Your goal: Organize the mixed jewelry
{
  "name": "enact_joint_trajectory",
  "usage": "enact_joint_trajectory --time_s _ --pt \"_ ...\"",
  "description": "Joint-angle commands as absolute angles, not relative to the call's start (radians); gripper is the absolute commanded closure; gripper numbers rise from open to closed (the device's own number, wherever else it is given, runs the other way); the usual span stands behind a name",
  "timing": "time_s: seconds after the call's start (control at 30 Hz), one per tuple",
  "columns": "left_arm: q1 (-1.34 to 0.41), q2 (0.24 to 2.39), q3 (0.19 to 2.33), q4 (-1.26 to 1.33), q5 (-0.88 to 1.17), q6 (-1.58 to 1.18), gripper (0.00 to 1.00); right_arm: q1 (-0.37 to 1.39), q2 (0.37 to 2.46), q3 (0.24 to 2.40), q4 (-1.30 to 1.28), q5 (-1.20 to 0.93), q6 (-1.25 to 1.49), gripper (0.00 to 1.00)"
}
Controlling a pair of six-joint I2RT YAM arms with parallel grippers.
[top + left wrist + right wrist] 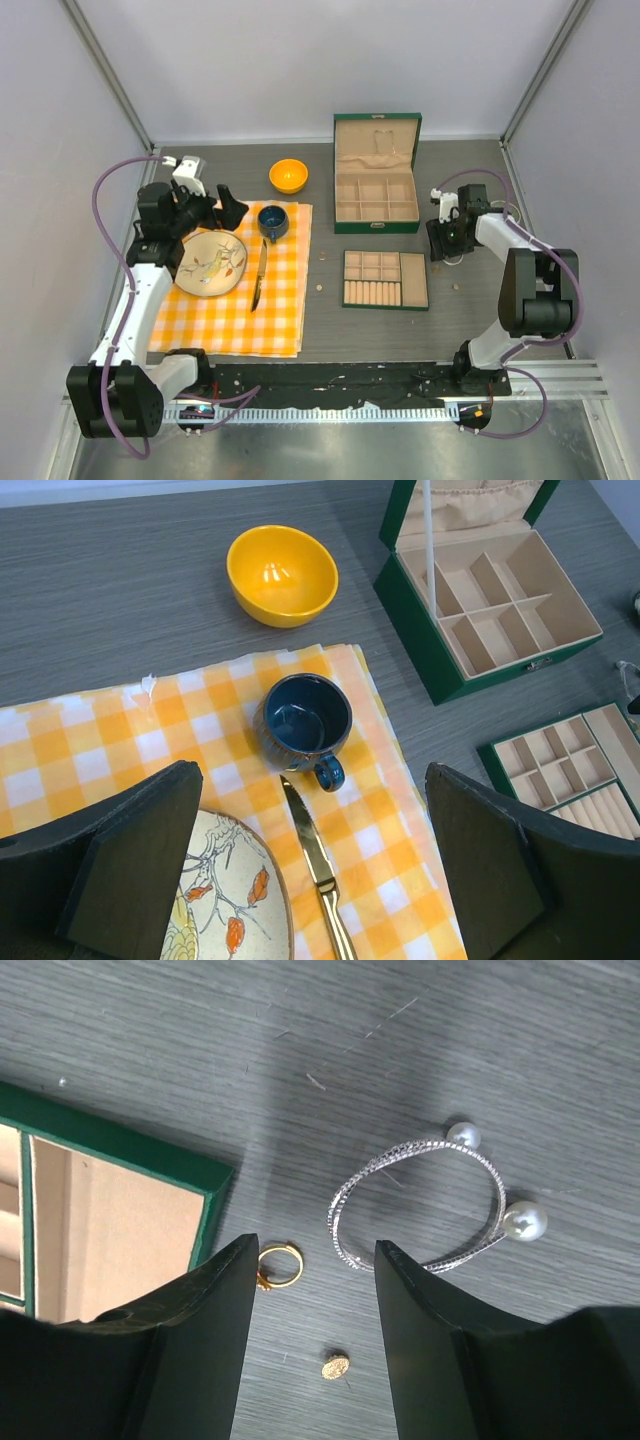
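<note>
In the right wrist view a thin silvery hoop bracelet (400, 1153) with two pearl ends lies flat on the grey table. A small gold ring (298, 1265) and a tiny gold stud (335, 1367) lie beside it. My right gripper (315, 1250) is open and empty just above them, with the stud between its fingers and the ring by its left finger. It is at the table's right side in the top view (443, 240). Tiny pale pieces (316, 290) lie left of the green tray. My left gripper (312, 780) is open and empty above the cloth.
A green compartment tray (414, 280) lies mid-table, its corner beside the ring (130, 1155). An open green jewellery box (376, 226) stands behind it. On the checked cloth (230, 320) are a plate (211, 263), a knife (258, 280) and a blue mug (272, 221). A yellow bowl (288, 175) sits behind.
</note>
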State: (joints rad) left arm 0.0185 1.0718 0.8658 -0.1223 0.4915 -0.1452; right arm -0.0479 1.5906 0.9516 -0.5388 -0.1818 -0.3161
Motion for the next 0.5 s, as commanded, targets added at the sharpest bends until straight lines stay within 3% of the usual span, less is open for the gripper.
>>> enact_joint_trajectory --time_s 0.0,0.3,0.47 --pt "0.023 1.071 0.861 -0.075 0.514 -0.126 0.0 -0.048 1.608 1.014 -0.508 -0.196 -0.319 0.45" --pt "0.023 1.075 0.861 -0.074 0.514 -0.123 0.0 -0.046 1.677 1.045 -0.502 -0.206 -0.328 0.49" --pt "0.023 1.078 0.859 -0.072 0.515 -0.121 0.0 -0.046 1.687 1.043 -0.5 -0.199 -0.336 0.58"
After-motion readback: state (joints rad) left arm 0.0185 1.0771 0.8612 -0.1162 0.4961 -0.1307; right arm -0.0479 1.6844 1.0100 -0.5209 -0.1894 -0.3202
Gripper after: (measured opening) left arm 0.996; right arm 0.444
